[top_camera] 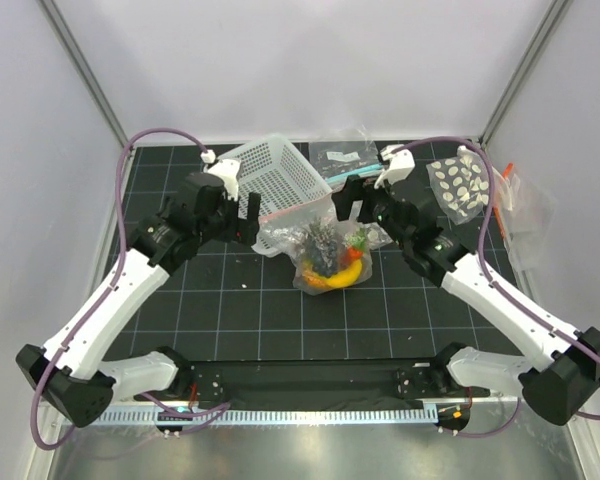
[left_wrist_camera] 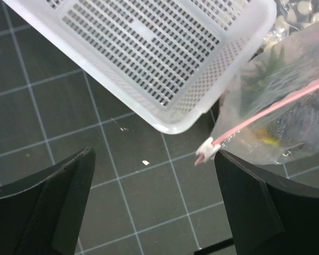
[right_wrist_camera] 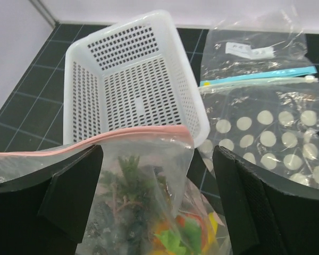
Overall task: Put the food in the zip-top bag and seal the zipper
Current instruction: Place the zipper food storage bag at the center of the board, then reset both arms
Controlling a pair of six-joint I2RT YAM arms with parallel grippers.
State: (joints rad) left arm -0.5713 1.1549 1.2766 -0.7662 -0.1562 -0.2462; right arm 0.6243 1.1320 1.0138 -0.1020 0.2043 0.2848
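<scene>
The zip-top bag point(top_camera: 325, 258) lies mid-table with the food inside: dark grapes point(top_camera: 320, 245), yellow banana point(top_camera: 344, 276), red pepper point(top_camera: 359, 242). Its pink zipper point(top_camera: 295, 208) runs along the raised mouth. My left gripper point(top_camera: 238, 225) is open at the zipper's left end; in the left wrist view point(left_wrist_camera: 154, 212) the white slider point(left_wrist_camera: 206, 151) sits just off the right finger, untouched. My right gripper point(top_camera: 354, 208) is open at the bag's right end; in the right wrist view point(right_wrist_camera: 159, 196) the bag's top point(right_wrist_camera: 149, 180) and zipper point(right_wrist_camera: 122, 139) stand between the jaws.
A white perforated basket point(top_camera: 270, 175) lies tilted just behind the bag. A clear bag with a teal strip point(top_camera: 345, 155) is at the back. A white-dotted bag point(top_camera: 460, 185) lies at the right. Walls close in the back and both sides.
</scene>
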